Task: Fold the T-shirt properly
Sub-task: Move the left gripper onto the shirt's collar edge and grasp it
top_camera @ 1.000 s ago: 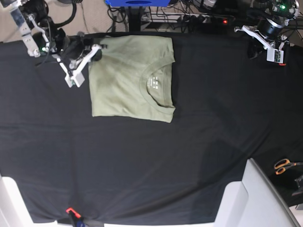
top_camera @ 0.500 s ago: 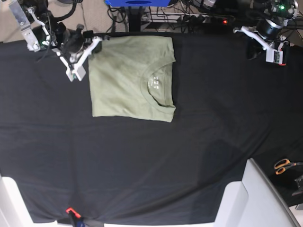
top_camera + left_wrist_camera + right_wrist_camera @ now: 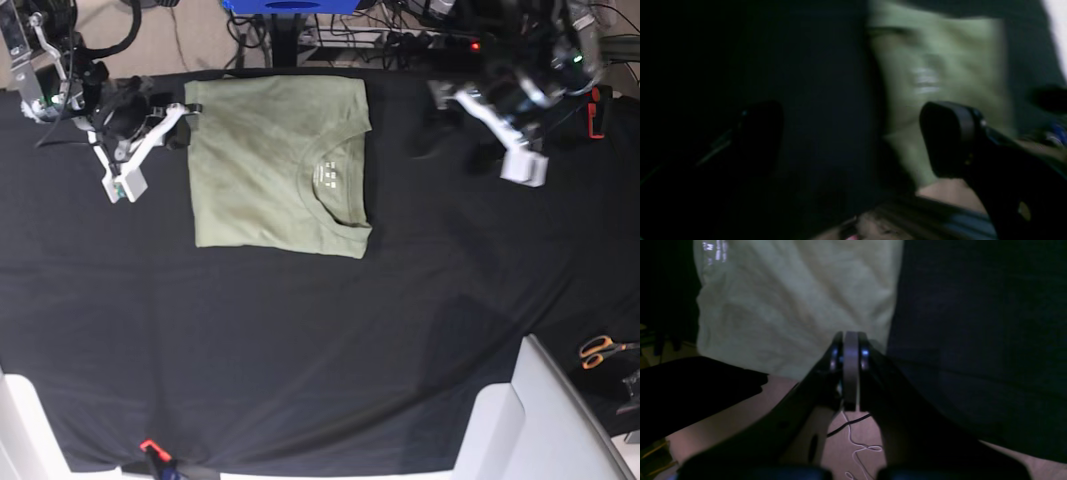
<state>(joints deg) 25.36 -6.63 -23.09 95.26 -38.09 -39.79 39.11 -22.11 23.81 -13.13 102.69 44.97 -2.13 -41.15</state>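
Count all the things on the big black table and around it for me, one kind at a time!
T-shirt: 1
Robot grippers: 2, left gripper and right gripper
Scissors: 1
Black cloth: 1
Total: 5

— From where do we look in the base view?

— From high above, straight down on the black cloth [image 3: 300, 340] — far enough to take in both arms.

— And the wrist views?

— Each sits low behind its gripper, facing forward and close to the cloth; the left one is blurred. All three share the T-shirt [image 3: 275, 160] [image 3: 940, 66] [image 3: 796, 303].
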